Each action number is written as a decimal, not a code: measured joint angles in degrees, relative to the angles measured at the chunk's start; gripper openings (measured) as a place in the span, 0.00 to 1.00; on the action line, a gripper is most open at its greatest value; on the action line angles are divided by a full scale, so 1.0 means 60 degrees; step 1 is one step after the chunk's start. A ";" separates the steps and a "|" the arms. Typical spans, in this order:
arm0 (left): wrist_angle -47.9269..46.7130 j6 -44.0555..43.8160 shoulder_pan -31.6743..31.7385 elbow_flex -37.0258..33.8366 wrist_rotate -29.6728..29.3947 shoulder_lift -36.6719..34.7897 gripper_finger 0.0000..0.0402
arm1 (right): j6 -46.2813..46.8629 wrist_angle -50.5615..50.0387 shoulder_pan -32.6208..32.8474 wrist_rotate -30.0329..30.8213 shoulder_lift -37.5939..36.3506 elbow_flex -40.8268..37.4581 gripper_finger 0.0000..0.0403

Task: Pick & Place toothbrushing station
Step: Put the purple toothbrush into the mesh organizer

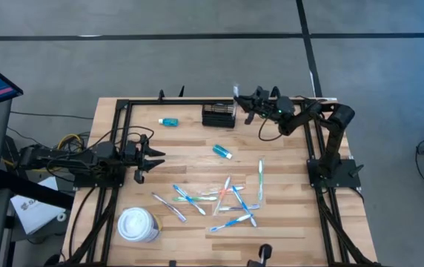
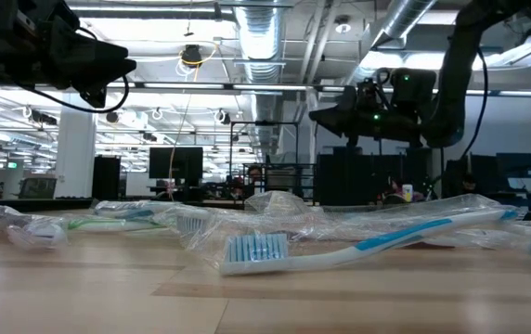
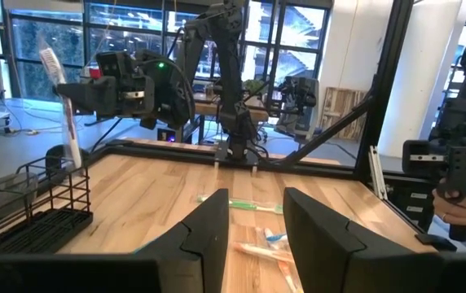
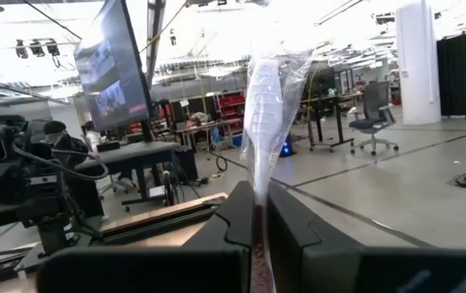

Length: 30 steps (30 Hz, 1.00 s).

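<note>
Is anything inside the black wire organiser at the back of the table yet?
The organiser looks empty in the left wrist view, though its far compartments are partly hidden by its own wires. The right gripper, beside it, is shut on a wrapped toothbrush, not yet placed inside.

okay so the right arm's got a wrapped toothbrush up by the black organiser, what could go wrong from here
The right gripper pinches the wrapped toothbrush partway along, so it may swing or slip on the plastic. The wire organiser is light and could shift if the brush catches its rim. The small blue bottle lies close by and might get nudged.
</note>
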 joint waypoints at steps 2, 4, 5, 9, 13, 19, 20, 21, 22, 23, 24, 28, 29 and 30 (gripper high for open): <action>0.0000 0.0000 0.0000 -0.0004 0.0000 0.0000 0.28 | -0.0003 -0.0003 0.0077 0.0000 0.0000 0.0116 0.02; 0.0003 0.0000 0.0000 -0.0001 0.0000 0.0000 0.28 | -0.0014 -0.0085 0.0149 0.0001 0.0000 0.0206 0.02; 0.0004 0.0000 0.0000 -0.0003 -0.0002 0.0000 0.28 | -0.0122 -0.0228 0.0173 0.0004 0.0000 0.0242 0.02; 0.0004 0.0000 0.0000 -0.0004 -0.0003 0.0000 0.28 | -0.0328 -0.0779 0.0246 0.0168 0.0000 0.0271 0.02; 0.0004 0.0000 0.0000 -0.0001 -0.0003 0.0000 0.28 | -0.0404 -0.0929 0.0242 0.0288 0.0004 0.0274 0.02; 0.0018 0.0000 0.0000 0.0000 -0.0003 0.0000 0.28 | -0.0440 -0.1010 0.0242 0.0292 0.0004 0.0278 0.03; 0.0022 0.0004 0.0000 0.0000 -0.0003 0.0000 0.28 | -0.0488 -0.1061 0.0242 0.0292 0.0004 0.0278 0.03; 0.0029 0.0004 0.0000 -0.0004 -0.0003 0.0000 0.28 | -0.0504 -0.1071 0.0242 0.0292 0.0004 0.0278 0.03; 0.0040 0.0002 0.0000 -0.0002 -0.0003 0.0000 0.28 | -0.0503 -0.1074 0.0242 0.0288 0.0004 0.0278 0.03; 0.0050 0.0000 0.0000 -0.0003 -0.0003 0.0000 0.28 | -0.0509 -0.1088 0.0242 0.0287 0.0004 0.0278 0.04; 0.0058 0.0000 0.0000 -0.0004 -0.0003 0.0000 0.28 | -0.0564 -0.1141 0.0242 0.0284 0.0004 0.0278 0.05; 0.0066 0.0001 0.0000 -0.0003 -0.0003 -0.0001 0.28 | -0.0656 -0.1306 0.0242 0.0266 0.0004 0.0278 0.10; 0.0066 0.0000 0.0000 -0.0004 -0.0003 0.0000 0.28 | -0.0664 -0.1330 0.0242 0.0259 0.0004 0.0278 0.11; 0.0067 0.0004 0.0000 -0.0001 -0.0003 0.0000 0.28 | -0.0685 -0.1352 0.0242 0.0259 0.0004 0.0278 0.12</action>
